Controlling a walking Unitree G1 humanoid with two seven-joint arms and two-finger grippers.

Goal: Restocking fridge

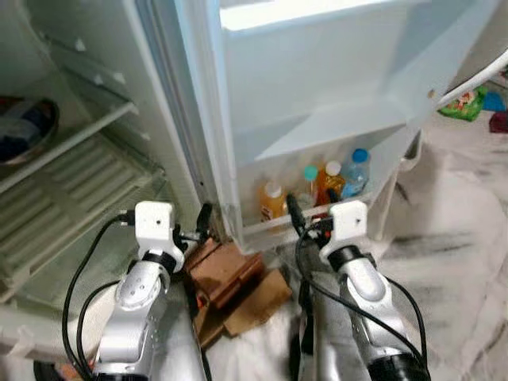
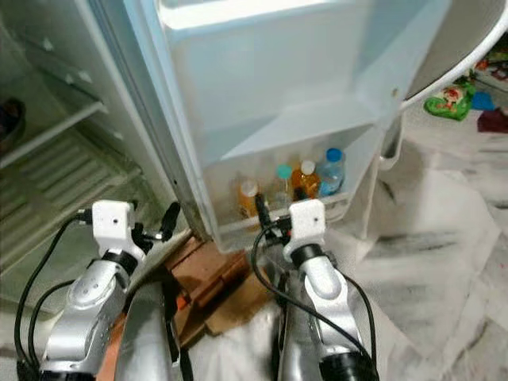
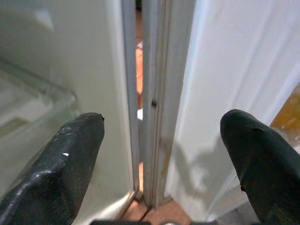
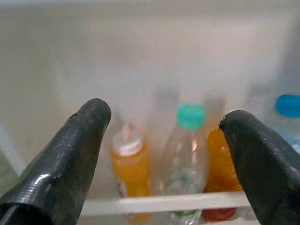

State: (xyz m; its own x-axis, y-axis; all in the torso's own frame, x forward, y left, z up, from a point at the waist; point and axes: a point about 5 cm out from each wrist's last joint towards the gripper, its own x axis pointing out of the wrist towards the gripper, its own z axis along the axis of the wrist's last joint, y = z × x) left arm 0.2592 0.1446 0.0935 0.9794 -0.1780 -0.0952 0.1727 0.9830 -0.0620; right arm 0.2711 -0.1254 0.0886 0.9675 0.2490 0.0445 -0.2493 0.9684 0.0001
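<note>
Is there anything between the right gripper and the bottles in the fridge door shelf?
Only the shelf's low front rail crosses before the bottles. The open right gripper faces them above it; nothing else visible stands between.

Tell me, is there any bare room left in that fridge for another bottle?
The door bin is crowded at its middle and right, where four bottles stand. A free patch lies left of the white-capped orange bottle. The ribbed shelf inside the fridge looks bare below the bowl.

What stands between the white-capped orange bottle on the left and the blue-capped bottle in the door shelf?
In the left eye view, a teal-capped clear bottle and another white-capped orange bottle stand between the white-capped orange bottle and the blue-capped bottle.
</note>
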